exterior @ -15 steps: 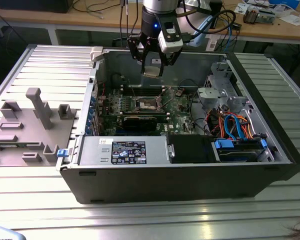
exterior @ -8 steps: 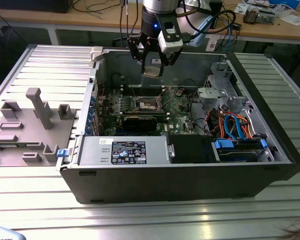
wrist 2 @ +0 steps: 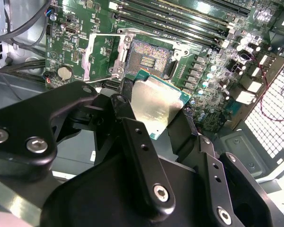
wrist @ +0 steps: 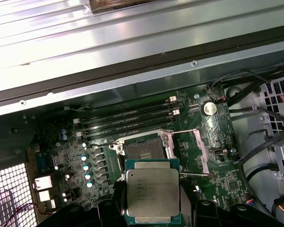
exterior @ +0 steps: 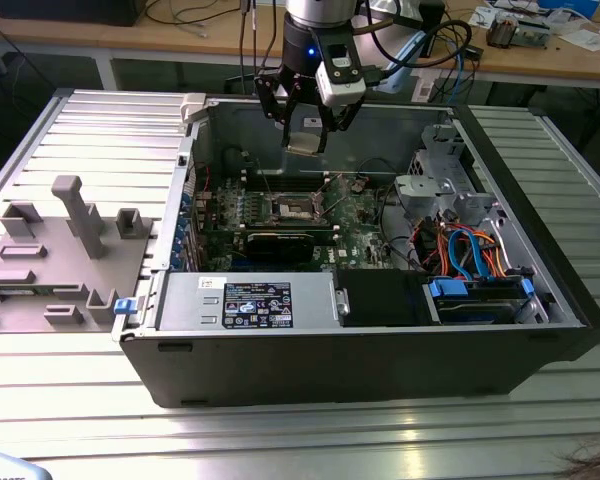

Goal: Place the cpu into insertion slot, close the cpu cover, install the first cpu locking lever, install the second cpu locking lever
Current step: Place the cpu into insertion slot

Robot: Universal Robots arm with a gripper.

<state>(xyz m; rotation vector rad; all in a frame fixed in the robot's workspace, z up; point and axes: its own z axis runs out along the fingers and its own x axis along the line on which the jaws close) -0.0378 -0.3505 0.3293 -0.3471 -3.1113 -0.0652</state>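
Metal table [exterior: 280, 440] bears an open computer case [exterior: 380, 365]; above it, fingers [wrist 2: 180, 130] pinch the cpu [wrist: 153, 191], insertion slot [wrist: 144, 150] uncovered below.

cpu [wrist 2: 156, 106] edges behind fingers [wrist 2: 182, 135]

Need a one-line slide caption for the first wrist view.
Claw grips the cpu near the bare insertion slot, cpu cover flipped open beside it on the green motherboard.
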